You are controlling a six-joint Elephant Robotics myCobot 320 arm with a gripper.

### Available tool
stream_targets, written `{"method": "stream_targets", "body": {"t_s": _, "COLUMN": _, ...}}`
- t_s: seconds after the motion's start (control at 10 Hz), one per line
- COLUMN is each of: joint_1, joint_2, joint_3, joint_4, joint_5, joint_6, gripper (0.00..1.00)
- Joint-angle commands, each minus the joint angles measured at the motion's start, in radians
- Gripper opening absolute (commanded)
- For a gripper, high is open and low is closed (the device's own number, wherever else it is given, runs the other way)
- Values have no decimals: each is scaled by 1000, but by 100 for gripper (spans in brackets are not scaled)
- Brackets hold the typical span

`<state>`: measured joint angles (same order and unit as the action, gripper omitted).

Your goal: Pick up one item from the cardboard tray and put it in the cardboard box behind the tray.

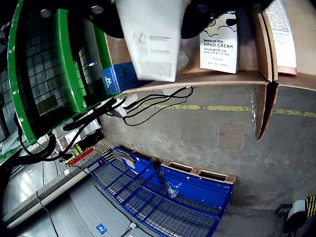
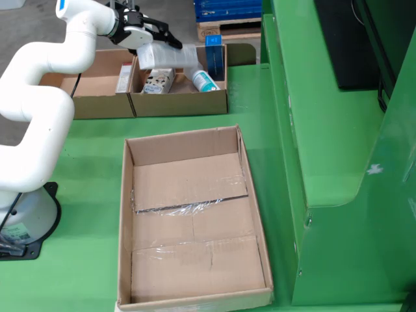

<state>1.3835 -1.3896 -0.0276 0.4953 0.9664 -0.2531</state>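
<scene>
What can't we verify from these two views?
- Gripper grip: fixed view too small; wrist view shows the white packet blurred, fingertips on either side of it.
- Packet's label: blurred, unreadable.
- Blue box: partly behind the packet in the wrist view.
- Hand cream box: top cut off, wrist view.

light: even daylight, soft shadows lying inside the large cardboard tray (image 2: 192, 221) | glare: tape shining across its floor | wrist view: fisheye bending edges, near white box (image 1: 152, 37) blurring
</scene>
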Motion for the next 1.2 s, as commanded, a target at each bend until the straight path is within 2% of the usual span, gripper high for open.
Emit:
{"method": "stream_targets", "body": {"t_s": 0.0, "joint_1": -4, "joint_2": 29, "joint_3": 28, "joint_4": 17, "joint_5": -13, "joint_6": -6, "gripper": 70}}
{"method": "stream_targets", "body": {"t_s": 0.3, "joint_1": -4, "joint_2": 29, "joint_3": 28, "joint_4": 17, "joint_5": -13, "joint_6": -6, "gripper": 100}}
{"method": "stream_targets", "body": {"t_s": 1.1, "joint_1": -4, "joint_2": 29, "joint_3": 28, "joint_4": 17, "joint_5": -13, "joint_6": -5, "gripper": 100}}
